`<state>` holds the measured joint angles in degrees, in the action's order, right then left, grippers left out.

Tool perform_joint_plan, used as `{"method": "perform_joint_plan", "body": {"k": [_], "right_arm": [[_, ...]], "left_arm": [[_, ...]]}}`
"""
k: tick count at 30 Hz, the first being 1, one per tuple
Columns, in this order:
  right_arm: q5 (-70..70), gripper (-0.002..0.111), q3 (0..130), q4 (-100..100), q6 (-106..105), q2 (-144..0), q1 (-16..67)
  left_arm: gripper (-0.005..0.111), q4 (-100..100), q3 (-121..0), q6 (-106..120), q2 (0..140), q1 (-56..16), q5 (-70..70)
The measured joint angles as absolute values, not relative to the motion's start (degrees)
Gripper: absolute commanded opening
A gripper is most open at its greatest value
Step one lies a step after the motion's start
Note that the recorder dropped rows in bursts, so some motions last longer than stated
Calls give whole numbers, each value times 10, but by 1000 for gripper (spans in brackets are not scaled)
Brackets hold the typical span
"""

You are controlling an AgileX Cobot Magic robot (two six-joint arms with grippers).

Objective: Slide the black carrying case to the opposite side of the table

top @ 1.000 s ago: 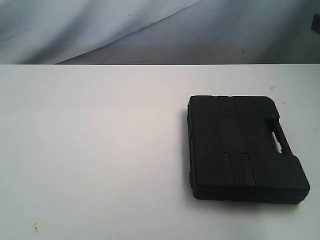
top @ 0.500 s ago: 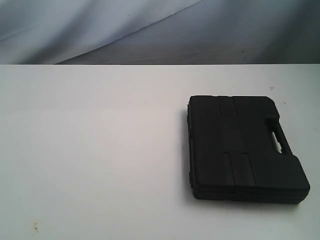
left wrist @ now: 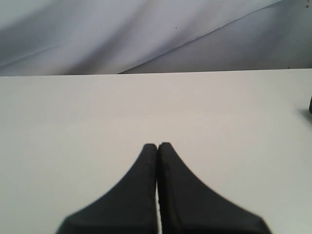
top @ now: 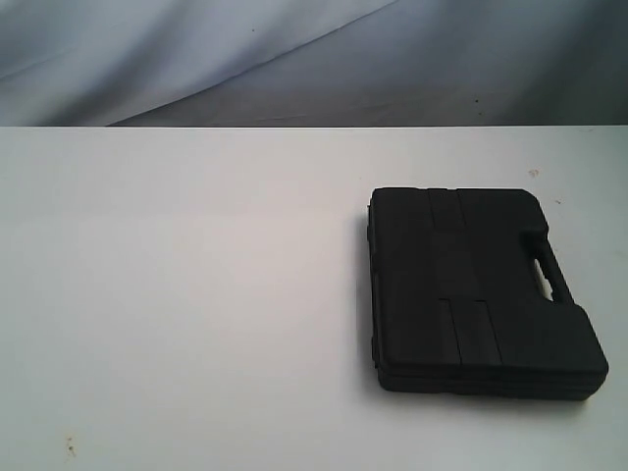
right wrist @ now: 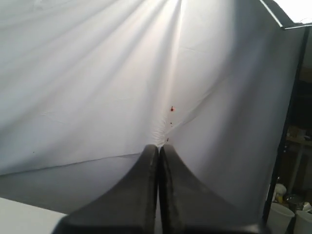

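The black carrying case [top: 476, 289] lies flat on the right side of the white table [top: 196, 275], its handle toward the right edge. No arm shows in the exterior view. My left gripper [left wrist: 157, 145] is shut with nothing in it, low over bare tabletop [left wrist: 73, 122]; a dark sliver of the case [left wrist: 310, 105] shows at that view's edge. My right gripper [right wrist: 158, 146] is shut and empty too, pointing at the white backdrop cloth [right wrist: 97, 73], with only a corner of the table [right wrist: 19, 209] in sight.
A white cloth backdrop [top: 294, 59] hangs behind the table's far edge. A dark frame post [right wrist: 287, 126] and white cups [right wrist: 278, 217] stand off beyond the cloth in the right wrist view. Small specks [top: 69, 446] mark the tabletop's near left.
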<state>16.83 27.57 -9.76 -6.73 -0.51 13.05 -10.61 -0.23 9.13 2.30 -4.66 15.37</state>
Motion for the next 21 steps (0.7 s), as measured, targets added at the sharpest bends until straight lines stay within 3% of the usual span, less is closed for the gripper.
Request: {"method": "perform_joint_plan", "body": {"k": [11, 21], "right_arm": [[216, 0, 267, -37, -67, -1, 130], [187, 0, 111, -7, -71, -2, 130]], "left_arm": [[0, -106, -2, 91, 23, -47, 154], [0, -106, -2, 91, 23, -47, 154]]}}
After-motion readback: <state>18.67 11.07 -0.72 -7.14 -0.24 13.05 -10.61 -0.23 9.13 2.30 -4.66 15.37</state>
